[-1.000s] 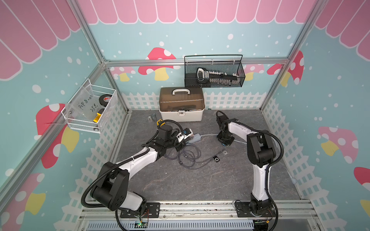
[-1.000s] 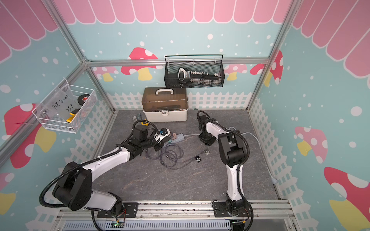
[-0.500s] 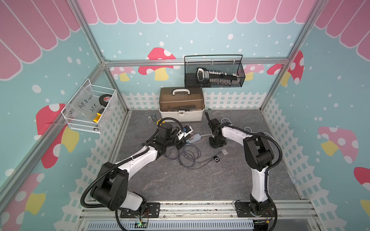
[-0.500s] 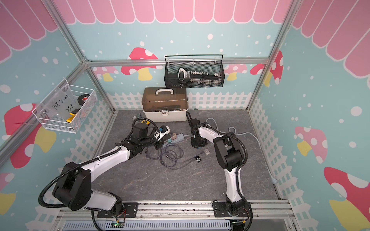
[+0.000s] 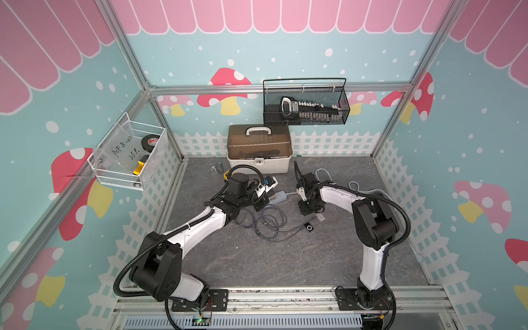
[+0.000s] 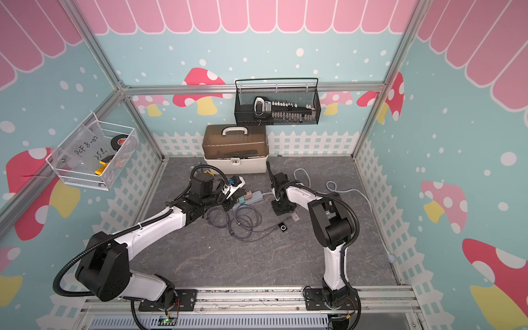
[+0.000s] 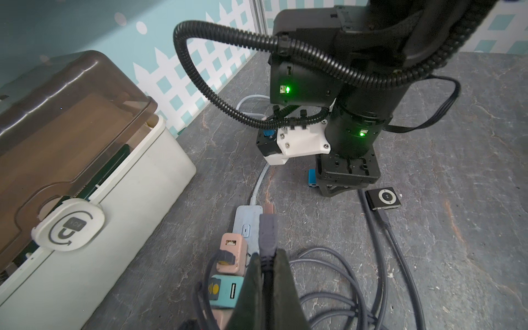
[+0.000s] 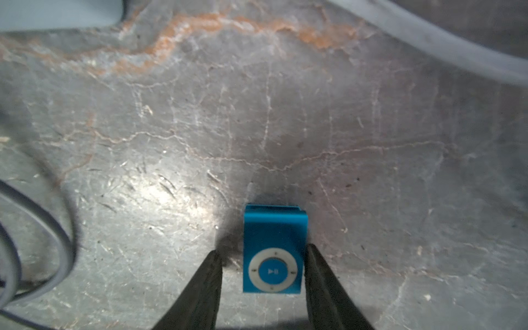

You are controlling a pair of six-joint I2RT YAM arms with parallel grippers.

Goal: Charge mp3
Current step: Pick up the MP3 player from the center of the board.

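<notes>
Toward the back of the grey bench [image 5: 257, 263], just in front of the toolbox [image 5: 258, 148], pinches the grey USB plug [image 7: 268, 231] between the pressed-together fingers of the left tool [image 7: 267, 257], metal tip forward, right beside the pale power strip [image 7: 248, 220]. Cannot tell whether plug and strip touch. Shows a pink adapter [image 7: 231, 251] and a teal adapter [image 7: 225, 291] seated on that strip, next to each other. Trails the plug's grey cable [image 7: 403, 271] in loose loops across the bench to the black mp3 player [image 7: 384, 198], already plugged in at that end and lying flat, face up. Points the right tool [image 8: 263, 250] straight down at the bench near the black player, fingers spread to either side of a blue mp3 player [image 8: 274, 228] resting on the bench with its control ring facing up. Touches the blue player's edge with one finger [image 8: 314, 257] and leaves a clear gap at the other. Finds, in both top views, a small grey square piece [image 5: 321, 218] on the bench just beside the right tool and near the black player.
</notes>
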